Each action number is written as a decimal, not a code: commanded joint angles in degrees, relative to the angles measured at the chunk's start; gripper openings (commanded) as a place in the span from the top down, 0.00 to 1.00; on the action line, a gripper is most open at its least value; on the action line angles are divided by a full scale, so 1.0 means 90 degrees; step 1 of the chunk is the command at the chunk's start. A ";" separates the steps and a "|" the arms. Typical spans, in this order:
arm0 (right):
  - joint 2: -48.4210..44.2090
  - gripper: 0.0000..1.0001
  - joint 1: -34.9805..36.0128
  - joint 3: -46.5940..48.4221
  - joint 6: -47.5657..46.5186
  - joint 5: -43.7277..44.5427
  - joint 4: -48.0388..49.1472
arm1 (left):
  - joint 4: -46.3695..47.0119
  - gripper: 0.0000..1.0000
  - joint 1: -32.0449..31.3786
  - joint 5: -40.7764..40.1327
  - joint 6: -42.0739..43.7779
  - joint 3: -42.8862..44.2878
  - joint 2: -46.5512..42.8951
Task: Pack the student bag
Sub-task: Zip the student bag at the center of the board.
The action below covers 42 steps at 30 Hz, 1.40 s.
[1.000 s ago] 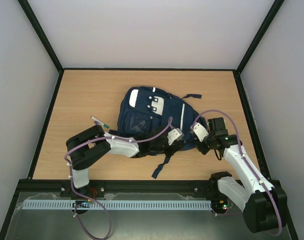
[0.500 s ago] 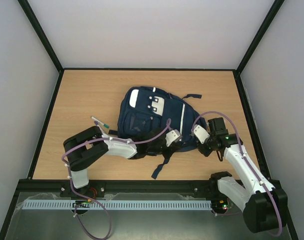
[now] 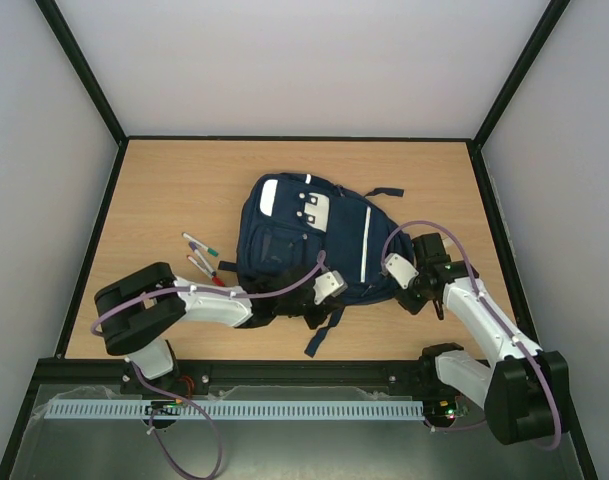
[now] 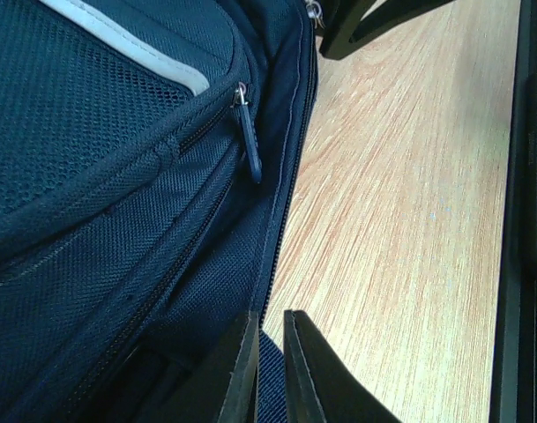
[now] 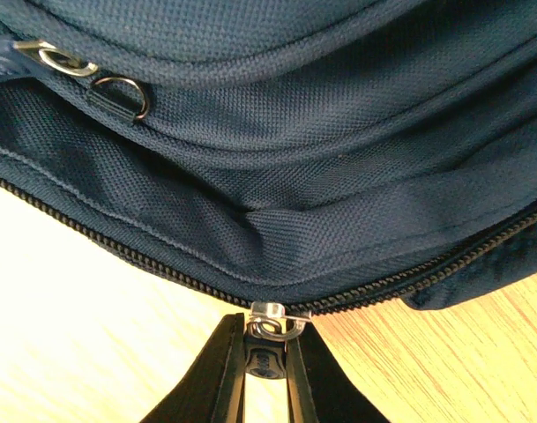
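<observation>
While the bag (image 3: 304,240) lies flat on the wooden surface (image 3: 164,190), a little right of the middle, you have both arms reaching in at its near side. Its end with the pale grey patches (image 3: 271,193) points to the far left, and a white stripe (image 3: 368,235) runs down its right flank. One dark strap (image 3: 322,335) trails off the near edge toward the arm bases.

At the near right corner your right tool (image 5: 266,335) is pinching the zip pull (image 5: 272,315). Its two dark fingers are pressed in on either side of the silver slider and the dark tab below it. That slider sits on a line of zip teeth (image 5: 118,251) curving across the blue fabric, with bare wood showing beneath it. Higher on the fabric in that wrist view you can see a small metal ring (image 5: 123,95).

Your left tool (image 4: 269,330) is at the near edge of the bag, its fingers drawn together with only a thin slit between them. A sliver of blue shows in that slit, but you cannot tell from this view whether any cloth is gripped. Up and left of the fingers, apart from them, a dark zip tab (image 4: 249,141) hangs from a seam on the bag's side. Blue mesh fills the left of that view and bare wood the right.

Out on the surface, a few pens (image 3: 202,258) with coloured caps lie fanned just beside the bag's left side, beyond your left arm's forearm.
</observation>
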 commanded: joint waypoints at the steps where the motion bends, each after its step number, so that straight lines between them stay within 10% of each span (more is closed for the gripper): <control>1: 0.0165 0.88 -0.0079 0.0017 0.0105 0.0236 -0.0145 | -0.0210 0.89 -0.0097 -0.0220 0.0264 -0.0047 -0.0326; 8: -0.0611 0.77 -0.0124 -0.0138 0.0326 0.0907 0.0599 | -0.0317 0.88 -0.0221 -0.0240 0.0426 0.0339 -0.0203; 23: -0.1514 0.89 -0.0595 -0.0367 -0.0138 -0.0399 0.0140 | 0.0036 0.78 -0.0361 -0.0240 0.0428 0.0512 0.0163; 30: -0.1071 0.78 -0.1160 -0.0434 -0.0464 -0.1334 -0.0033 | 0.0268 0.55 -0.0390 -0.0088 0.0663 0.1036 0.0729; 42: -0.0149 0.59 -0.1897 -0.0727 -0.1254 -0.2717 0.0356 | 0.0071 0.54 -0.0390 -0.0028 0.1031 0.2184 0.1896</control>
